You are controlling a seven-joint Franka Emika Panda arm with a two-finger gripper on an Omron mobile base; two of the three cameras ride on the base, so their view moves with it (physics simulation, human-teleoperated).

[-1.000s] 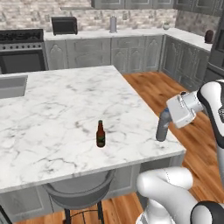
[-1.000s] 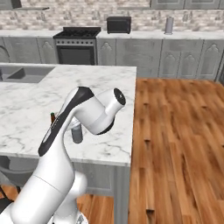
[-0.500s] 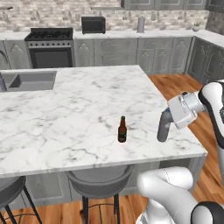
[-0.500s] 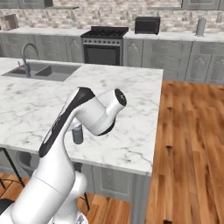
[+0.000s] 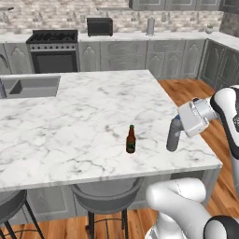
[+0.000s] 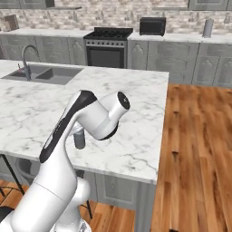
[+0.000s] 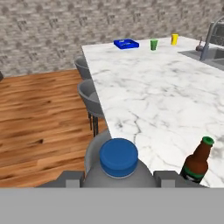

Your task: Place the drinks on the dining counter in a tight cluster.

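My gripper [image 5: 178, 127] is shut on the small grey-blue bottle [image 5: 173, 135], holding it upright low over the near right corner of the dining counter [image 5: 84, 116]. In the hand view its blue cap [image 7: 118, 158] sits between my fingers [image 7: 72, 179]. The slim brown beer bottle [image 5: 131, 139] stands on the marble a short way to the left of the held bottle, and it appears at the lower right in the hand view [image 7: 197, 164]. From the right base view the held bottle [image 6: 79, 138] peeks out behind my arm.
A sink [image 5: 32, 86] with faucet [image 6: 27, 56] is set in the counter's far left. Round stools [image 5: 105, 191] stand under the near edge. A blue tray [image 7: 126, 43], green cup [image 7: 153, 44] and yellow cup [image 7: 174, 39] sit at the counter's far end. Wood floor [image 6: 199, 145] lies right.
The base has driven, so the whole scene has shifted in both base views. My gripper keeps the same hold on the grey-blue bottle; the beer bottle has stayed put on the counter.
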